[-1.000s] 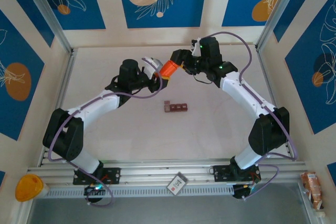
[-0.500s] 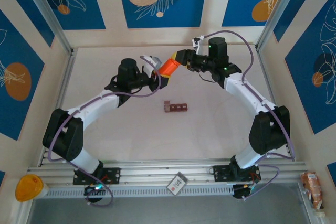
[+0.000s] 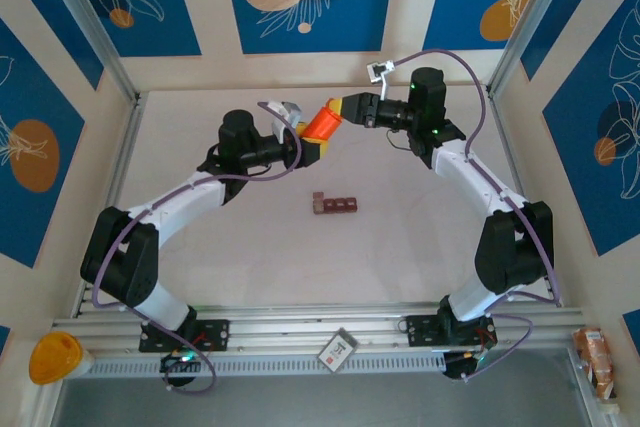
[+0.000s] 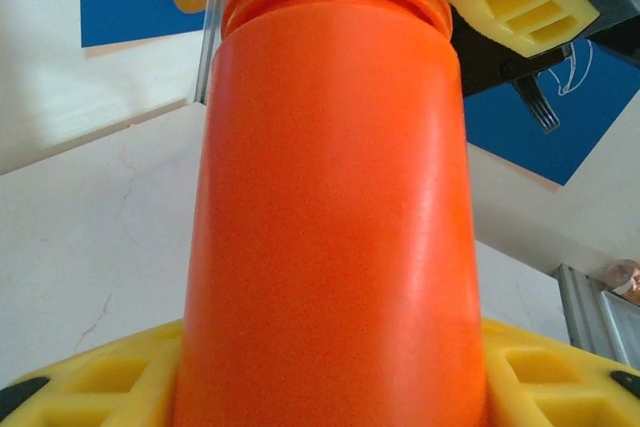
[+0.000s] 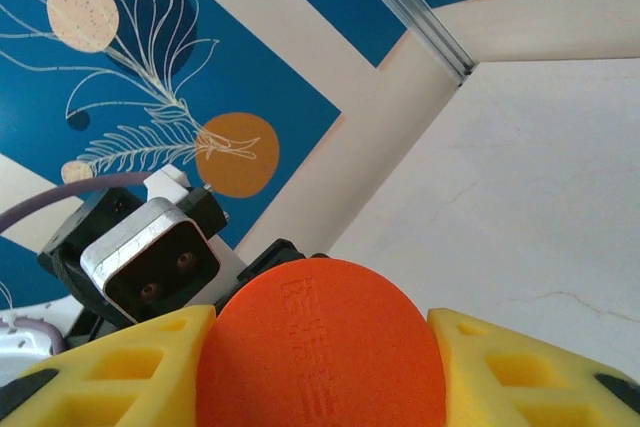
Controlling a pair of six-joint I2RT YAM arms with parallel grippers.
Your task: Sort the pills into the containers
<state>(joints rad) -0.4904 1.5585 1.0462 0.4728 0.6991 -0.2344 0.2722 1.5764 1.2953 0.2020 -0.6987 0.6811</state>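
The containers (image 3: 335, 205) sit untouched while both pincers are busy. The left gripper (image 3: 304, 146) is clamped round the smooth, glossy orange bottle (image 3: 322, 127), and the right gripper (image 3: 347, 107) pinches its flat, embossed cap (image 5: 320, 347) between ribbed yellow fingers (image 5: 500, 367). Outward, toward the arm bases, that dark reddish-brown L-like piece of four square cells lies on the pale matte table (image 3: 230, 247), long axis left to right, apart from the tilted bottle and slightly nearer the left arm.
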